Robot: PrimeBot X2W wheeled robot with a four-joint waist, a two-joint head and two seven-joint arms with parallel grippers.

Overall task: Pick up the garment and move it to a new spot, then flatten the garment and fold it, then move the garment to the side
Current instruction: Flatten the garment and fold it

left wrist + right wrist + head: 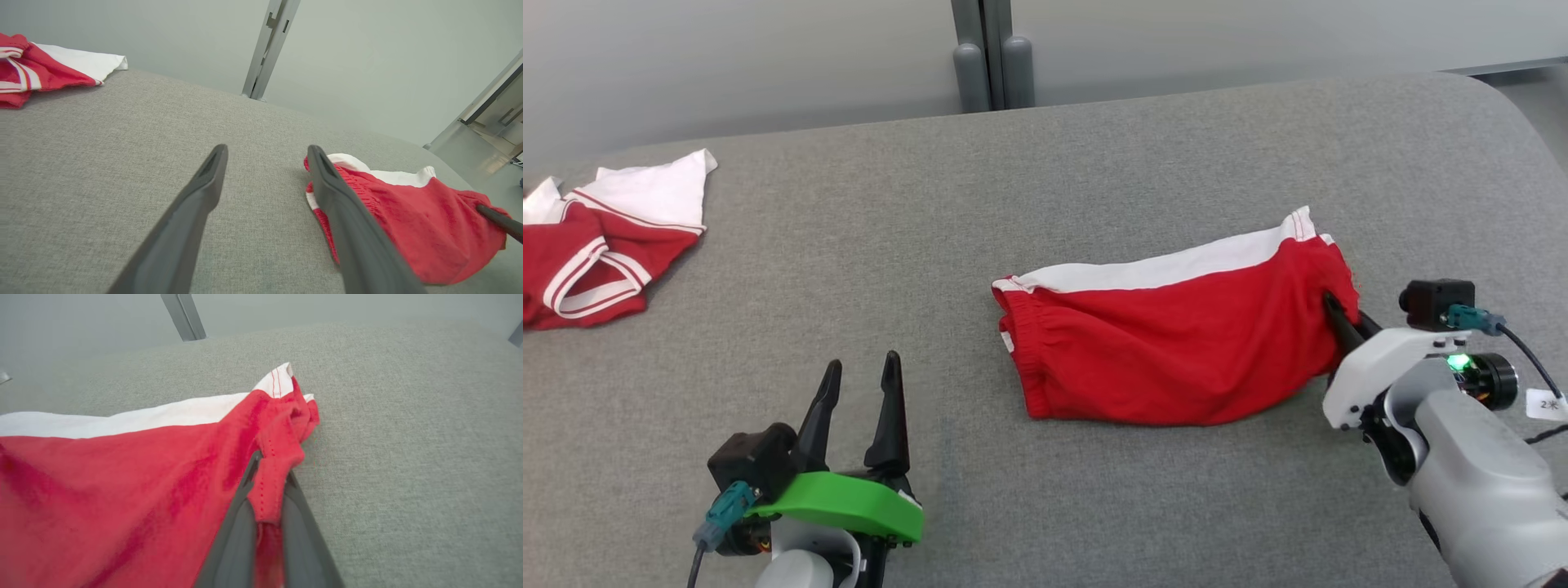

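A pair of red shorts (1176,335) with a white side band lies folded on the grey table, right of centre. My right gripper (1335,314) is shut on the shorts' right hem; in the right wrist view the red hem (271,477) is pinched between the two dark fingers (235,535). My left gripper (862,384) stands open over bare table at the lower left, apart from the garment. In the left wrist view the shorts (408,216) lie just right of my open left gripper (265,153), and the other arm's finger (498,220) touches their far end.
A second red and white garment (596,237) lies crumpled at the table's far left edge, also seen as a red and white garment (45,69) in the left wrist view. A grey post (992,57) stands behind the grey table (1094,163).
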